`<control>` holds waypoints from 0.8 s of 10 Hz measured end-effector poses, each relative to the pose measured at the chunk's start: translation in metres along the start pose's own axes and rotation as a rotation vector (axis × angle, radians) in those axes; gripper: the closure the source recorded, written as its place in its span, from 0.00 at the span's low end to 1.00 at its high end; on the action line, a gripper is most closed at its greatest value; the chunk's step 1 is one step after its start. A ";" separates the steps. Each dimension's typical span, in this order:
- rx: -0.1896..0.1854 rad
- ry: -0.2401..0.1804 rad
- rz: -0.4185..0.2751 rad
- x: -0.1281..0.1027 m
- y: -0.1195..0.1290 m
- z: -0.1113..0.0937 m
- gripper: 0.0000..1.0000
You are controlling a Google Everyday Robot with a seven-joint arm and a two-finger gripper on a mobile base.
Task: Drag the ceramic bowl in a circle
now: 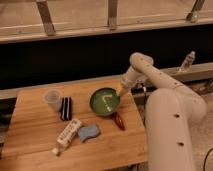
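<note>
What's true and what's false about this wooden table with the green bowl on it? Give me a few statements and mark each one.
1. The glossy green ceramic bowl stands on the wooden table. True.
2. The gripper is over the translucent plastic cup. False: it is shut at the bowl's rim, on the side away from the cup.
3. The blue sponge lies inside the bowl. False: it lies on the table, nearer the camera than the bowl.
4. A small red object lies on the table close to the bowl. True.
</note>
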 end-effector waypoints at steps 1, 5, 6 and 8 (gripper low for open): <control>0.002 0.002 0.000 -0.002 -0.003 -0.001 1.00; 0.003 0.003 0.001 -0.002 -0.004 -0.001 1.00; 0.003 0.002 0.002 -0.002 -0.004 -0.001 1.00; -0.001 0.003 -0.017 -0.004 0.000 -0.001 1.00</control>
